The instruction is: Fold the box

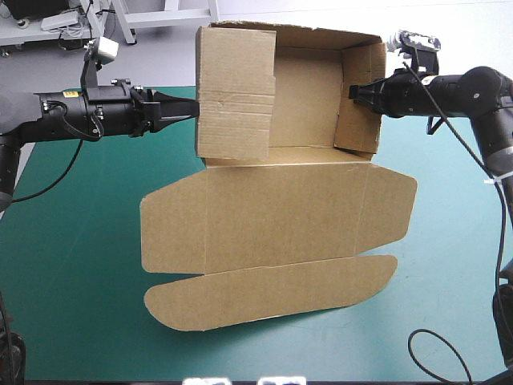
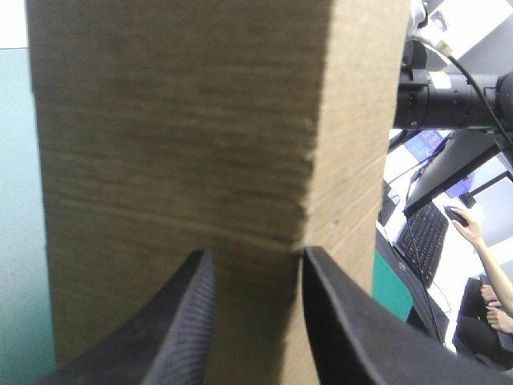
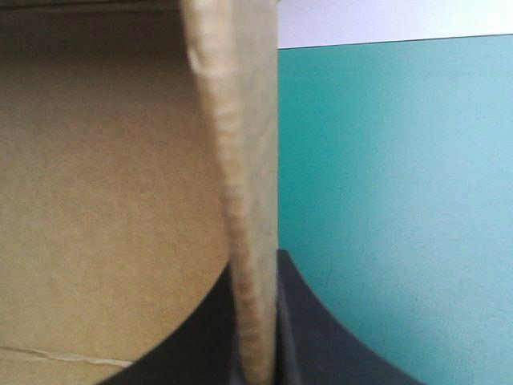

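1. While the right gripper clamps the box's 3 o'clock wall, the left gripper, fingers apart, meets its 9 o'clock wall.
2. Only the high view shows the lid flat toward 6 o'clock.

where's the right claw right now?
High view, right side: the right claw is clamped on the box's right wall, near the table's far edge.

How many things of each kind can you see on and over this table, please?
Brown box: 1
Black grippers: 2 (left gripper, right gripper)
Teal-green cover: 1
Total: 4
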Robot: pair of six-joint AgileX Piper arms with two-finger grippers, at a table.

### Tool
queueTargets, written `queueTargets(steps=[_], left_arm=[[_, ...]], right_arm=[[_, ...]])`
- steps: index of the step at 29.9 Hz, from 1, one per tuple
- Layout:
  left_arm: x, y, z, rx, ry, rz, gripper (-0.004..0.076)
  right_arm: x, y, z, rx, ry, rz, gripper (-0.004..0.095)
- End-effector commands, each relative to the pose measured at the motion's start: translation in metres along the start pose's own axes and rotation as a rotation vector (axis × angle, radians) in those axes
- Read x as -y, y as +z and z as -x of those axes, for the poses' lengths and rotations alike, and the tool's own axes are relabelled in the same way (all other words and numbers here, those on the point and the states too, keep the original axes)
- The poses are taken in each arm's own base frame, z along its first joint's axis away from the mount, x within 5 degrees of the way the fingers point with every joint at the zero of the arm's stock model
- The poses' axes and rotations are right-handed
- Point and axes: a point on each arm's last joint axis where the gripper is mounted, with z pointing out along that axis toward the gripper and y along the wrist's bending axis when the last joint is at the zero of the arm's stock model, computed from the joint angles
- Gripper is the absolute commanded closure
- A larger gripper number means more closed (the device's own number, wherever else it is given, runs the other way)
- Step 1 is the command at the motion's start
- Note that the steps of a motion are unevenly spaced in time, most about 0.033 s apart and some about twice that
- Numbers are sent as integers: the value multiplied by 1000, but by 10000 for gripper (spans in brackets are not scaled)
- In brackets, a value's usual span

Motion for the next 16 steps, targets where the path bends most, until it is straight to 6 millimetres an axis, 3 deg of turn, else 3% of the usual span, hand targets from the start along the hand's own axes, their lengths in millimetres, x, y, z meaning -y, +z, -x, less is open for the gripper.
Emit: queueTargets(steps=[1,10,16], left_arm=[[30,-12,1,15,39,-86,383],[16,-12,-4,-44,37,61,353],[13,-11,-6,-61,52,108,327]], right_arm=[[-19,-19,13,123,-3,30,918],[-21,-15,12,115,16,51,918],[-39,-8,8,109,-23,64,915]])
